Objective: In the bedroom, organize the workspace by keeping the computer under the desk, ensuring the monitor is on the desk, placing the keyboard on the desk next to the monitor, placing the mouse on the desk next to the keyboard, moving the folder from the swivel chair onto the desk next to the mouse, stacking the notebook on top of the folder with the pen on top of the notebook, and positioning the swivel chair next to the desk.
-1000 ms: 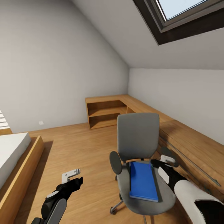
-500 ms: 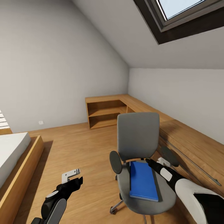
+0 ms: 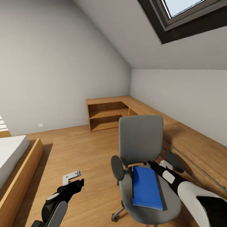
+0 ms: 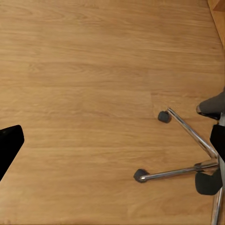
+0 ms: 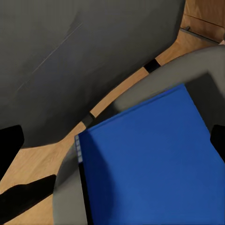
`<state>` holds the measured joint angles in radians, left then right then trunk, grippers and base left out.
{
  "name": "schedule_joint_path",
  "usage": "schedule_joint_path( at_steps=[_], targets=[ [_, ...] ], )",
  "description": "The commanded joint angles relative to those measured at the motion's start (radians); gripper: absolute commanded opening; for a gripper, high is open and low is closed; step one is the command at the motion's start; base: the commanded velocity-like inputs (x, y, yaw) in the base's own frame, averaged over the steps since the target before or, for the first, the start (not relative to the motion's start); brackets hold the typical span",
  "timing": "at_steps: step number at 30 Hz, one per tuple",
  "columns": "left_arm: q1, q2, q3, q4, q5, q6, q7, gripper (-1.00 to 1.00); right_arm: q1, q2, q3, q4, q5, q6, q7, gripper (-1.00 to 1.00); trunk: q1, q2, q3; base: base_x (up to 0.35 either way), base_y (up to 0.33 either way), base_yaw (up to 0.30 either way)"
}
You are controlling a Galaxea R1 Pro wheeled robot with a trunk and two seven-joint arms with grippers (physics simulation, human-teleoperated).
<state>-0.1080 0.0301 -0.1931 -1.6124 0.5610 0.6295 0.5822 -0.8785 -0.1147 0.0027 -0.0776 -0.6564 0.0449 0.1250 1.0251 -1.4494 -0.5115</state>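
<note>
Folder (image 3: 146, 188) lies flat on the chair (image 3: 141, 142) seat, long side running front to back, near end close to the seat's front edge. It's there to be picked: the task wants it on the desk. Flat, rigid-looking bright blue slab with a darker spine edge; in the right wrist view (image 5: 154, 164) its corner points at the backrest gap.

Right gripper (image 3: 155, 166) hovers just over the folder's far right corner, between backrest and right armrest. Jaws look apart: dark fingertips sit at opposite edges of the wrist view with the folder between, nothing clamped. My read: lining up for an edge grab, since a thin flat thing on padding offers only its rim.

Chair: grey padded seat and back, black oval armrests, chrome spokes (image 4: 187, 136) on black castors.

Left gripper (image 3: 73, 179) is parked low over bare wood floor (image 3: 78, 148), well apart from the chair. Open or closed: can't tell.

Wooden shelving (image 3: 107, 113) along the wall, bed (image 3: 11, 151) left.
</note>
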Motion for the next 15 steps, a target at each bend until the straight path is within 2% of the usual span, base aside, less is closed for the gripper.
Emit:
schedule_joint_path(
  at_steps=[1, 8, 15],
  targets=[
    [-0.001, 0.001, -0.002, -0.004, 0.01, 0.001, 0.012, 1.0, -0.001, -0.001, 0.001, -0.001, -0.005, 0.003, 0.003, 1.0, 0.004, -0.008, -0.004, 0.002, 0.0, 0.0],
    [-0.001, 0.001, -0.002, -0.006, 0.01, 0.001, 0.014, 1.0, -0.001, -0.002, 0.002, -0.001, -0.005, -0.001, 0.006, 1.0, 0.031, -0.057, -0.026, 0.0, 0.0, 0.0],
    [-0.001, 0.001, -0.006, -0.006, 0.01, 0.001, 0.016, 1.0, -0.001, -0.006, 0.008, -0.004, 0.0, -0.005, -0.028, 1.0, 0.058, -0.106, -0.048, 0.0, 0.0, 0.0]
  ],
)
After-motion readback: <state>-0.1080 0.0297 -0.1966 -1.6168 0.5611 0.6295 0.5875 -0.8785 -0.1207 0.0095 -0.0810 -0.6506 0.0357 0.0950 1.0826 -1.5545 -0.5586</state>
